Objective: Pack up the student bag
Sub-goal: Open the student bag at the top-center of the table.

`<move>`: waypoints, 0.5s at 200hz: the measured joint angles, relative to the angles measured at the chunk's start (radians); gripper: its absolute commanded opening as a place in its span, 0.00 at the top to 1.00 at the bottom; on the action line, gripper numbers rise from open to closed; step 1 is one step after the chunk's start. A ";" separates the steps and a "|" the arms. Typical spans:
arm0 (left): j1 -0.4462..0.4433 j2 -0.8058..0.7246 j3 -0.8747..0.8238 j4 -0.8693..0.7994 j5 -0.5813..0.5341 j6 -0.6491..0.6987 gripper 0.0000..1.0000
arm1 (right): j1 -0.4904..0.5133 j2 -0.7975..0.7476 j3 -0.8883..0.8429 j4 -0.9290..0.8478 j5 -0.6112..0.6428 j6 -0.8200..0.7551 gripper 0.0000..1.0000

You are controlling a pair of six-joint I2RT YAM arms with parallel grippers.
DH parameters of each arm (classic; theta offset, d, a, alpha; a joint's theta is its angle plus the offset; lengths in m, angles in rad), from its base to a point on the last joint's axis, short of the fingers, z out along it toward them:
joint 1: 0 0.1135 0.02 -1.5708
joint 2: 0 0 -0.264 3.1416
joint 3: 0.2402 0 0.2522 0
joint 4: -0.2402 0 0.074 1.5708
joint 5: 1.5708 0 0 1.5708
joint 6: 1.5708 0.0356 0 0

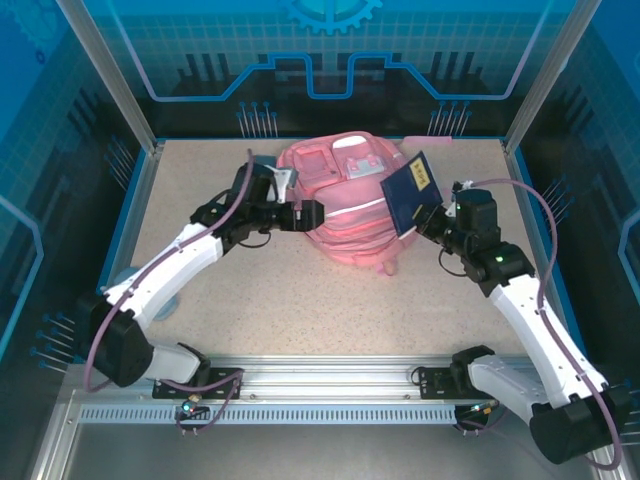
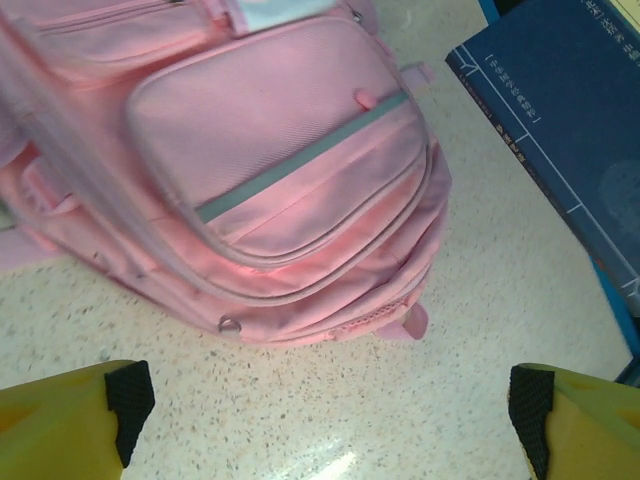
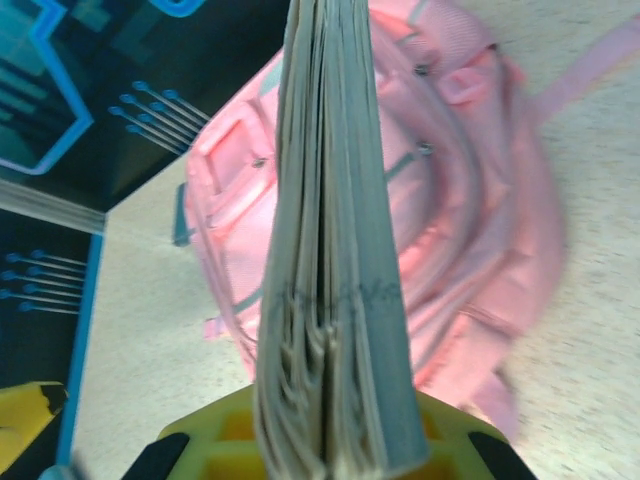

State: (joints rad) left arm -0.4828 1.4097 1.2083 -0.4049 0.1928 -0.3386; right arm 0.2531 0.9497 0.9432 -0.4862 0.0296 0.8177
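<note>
The student bag [image 1: 345,205] lies flat at the far middle of the table [image 1: 300,300], front pockets up. I judge it soft, floppy and light. Loose cloth would sag, so a strap or a zip edge is the better hold. Its long axis runs from the table's far edge toward its near edge, slightly slanted — which end is the top I cannot tell. My left end effector [image 2: 330,405] stands wide apart, empty; my right end effector [image 3: 330,455] is clamped on a blue book [image 1: 412,192].

Bare speckled table [image 1: 300,300] lies open on the near side of the large soft pink fabric backpack [image 1: 345,215], whose right flank is blocked by a tilted dark blue book [image 1: 408,195].
</note>
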 measured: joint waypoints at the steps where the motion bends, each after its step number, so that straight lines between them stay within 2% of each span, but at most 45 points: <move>1: -0.002 0.003 0.003 -0.001 -0.001 0.005 0.08 | -0.003 -0.003 0.000 -0.009 0.002 -0.001 1.00; 23: -0.057 0.105 0.111 -0.024 -0.033 0.123 0.12 | -0.038 -0.031 0.001 -0.114 0.010 -0.020 1.00; 64: -0.135 0.286 0.263 -0.058 -0.090 0.322 0.15 | -0.074 -0.041 0.001 -0.195 0.003 -0.031 1.00; 100: -0.188 0.489 0.416 -0.106 -0.153 0.459 0.30 | -0.100 -0.041 0.000 -0.202 -0.024 -0.030 1.00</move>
State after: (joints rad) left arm -0.6704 1.8984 1.6245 -0.5110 0.0402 0.1200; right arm 0.1532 0.9089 0.9432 -0.6884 0.0055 0.7876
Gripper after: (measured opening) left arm 0.770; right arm 0.097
